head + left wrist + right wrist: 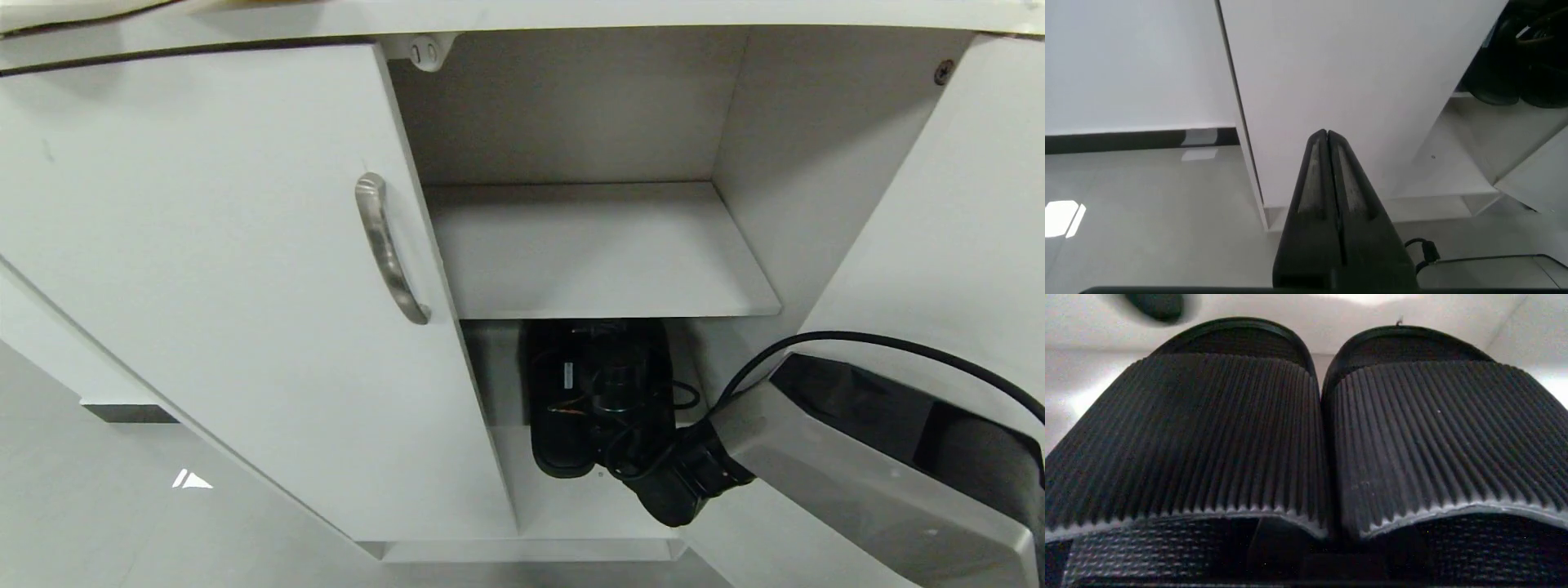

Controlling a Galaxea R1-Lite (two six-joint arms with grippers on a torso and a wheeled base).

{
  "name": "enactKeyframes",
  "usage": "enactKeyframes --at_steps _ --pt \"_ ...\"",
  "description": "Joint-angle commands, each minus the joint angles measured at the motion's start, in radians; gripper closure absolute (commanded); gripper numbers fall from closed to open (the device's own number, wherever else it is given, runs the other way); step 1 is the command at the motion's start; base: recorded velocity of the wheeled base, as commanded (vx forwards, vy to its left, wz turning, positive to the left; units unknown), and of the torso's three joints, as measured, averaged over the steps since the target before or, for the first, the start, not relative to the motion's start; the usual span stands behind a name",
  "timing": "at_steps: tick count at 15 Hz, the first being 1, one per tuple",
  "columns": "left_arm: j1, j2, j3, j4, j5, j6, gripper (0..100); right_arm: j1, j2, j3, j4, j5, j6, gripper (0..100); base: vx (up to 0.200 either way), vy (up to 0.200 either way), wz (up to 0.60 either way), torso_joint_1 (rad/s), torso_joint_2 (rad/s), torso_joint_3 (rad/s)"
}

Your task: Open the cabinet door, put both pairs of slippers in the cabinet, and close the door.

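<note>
Cabinet [784,163]: right-hand door [963,204] swung wide open, left-hand door [204,245] shut with its metal handle [388,249] untouched. The opening step looks done.

Inside, a shelf [596,253] splits the cabinet into an upper and a lower compartment. The right arm [857,482] reaches into the lower one, under the shelf.

One pair of black slippers [1200,433] with ribbed straps sits side by side, touching, on the lower compartment floor [563,506], right at the end of that arm. One slipper's rounded end [559,445] pokes out near the front edge.

Right pincer [600,384] is at the slippers, in a dark mass of cables and rubber. Can't tell if it grips them or has let go.

Left pincer [1327,143] is clenched on nothing, over the floor [1143,212], in front of the shut door.

Progress, my read: door open, first pair in place or being placed. Left: free the right pincer, back the arm out, bring the second pair in, shut the right-hand door. Roughly halfway.
</note>
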Motion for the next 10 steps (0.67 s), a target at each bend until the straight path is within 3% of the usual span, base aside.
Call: enactKeyframes --at_steps 1,10 --pt "0.0 0.002 0.0 0.0 0.0 0.001 100 -0.017 0.042 -0.073 0.027 0.0 0.0 100 0.0 0.0 0.0 0.0 0.0 0.0" --pt "0.0 0.002 0.0 0.0 0.0 -0.002 100 -0.071 0.175 -0.296 0.131 0.013 0.002 100 0.0 0.0 0.0 0.0 0.0 0.0"
